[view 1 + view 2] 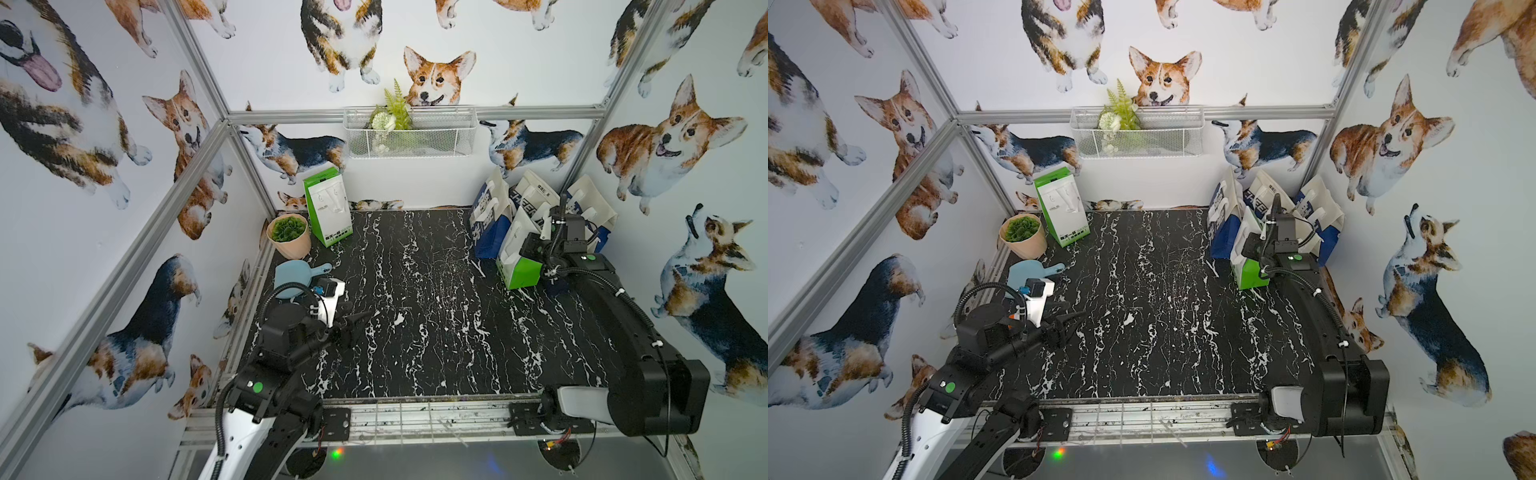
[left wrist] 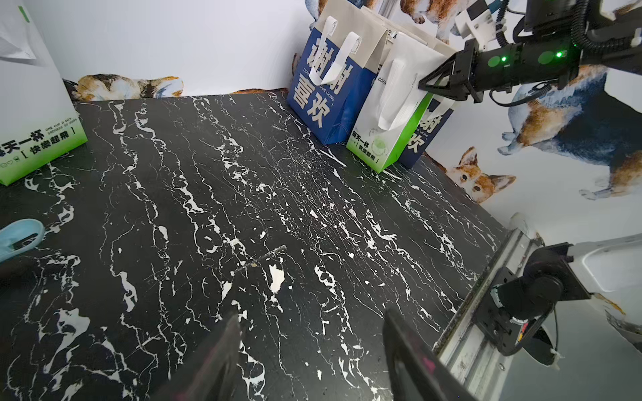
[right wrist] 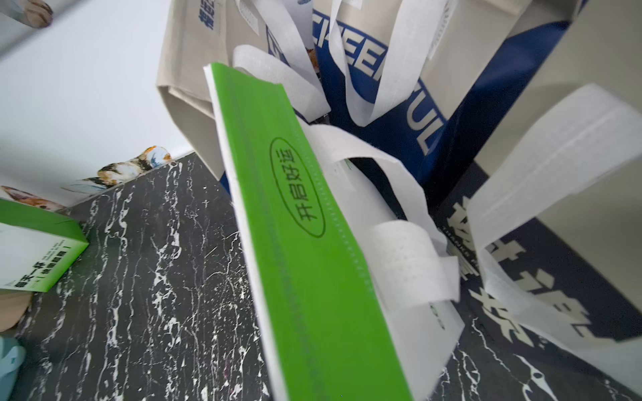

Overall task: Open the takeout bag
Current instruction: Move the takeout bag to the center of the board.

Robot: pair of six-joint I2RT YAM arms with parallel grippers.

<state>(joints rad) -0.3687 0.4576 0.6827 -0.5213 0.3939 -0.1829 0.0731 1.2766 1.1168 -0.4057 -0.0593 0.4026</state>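
The right gripper (image 2: 424, 85) has its jaws pinched on the top edge of the green-and-white fabric takeout bag (image 2: 373, 139) standing just beneath them against blue-and-beige fabric bags (image 2: 323, 104), while the left gripper (image 2: 311, 314), jaws apart, hovers over black marble-patterned tabletop (image 2: 208, 194), well short of it.

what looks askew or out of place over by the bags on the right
The green-and-white bag at the front of the right-hand cluster leans crookedly against the blue bags behind it, with the right gripper shut at its top edge. Nothing looks spilled or torn.
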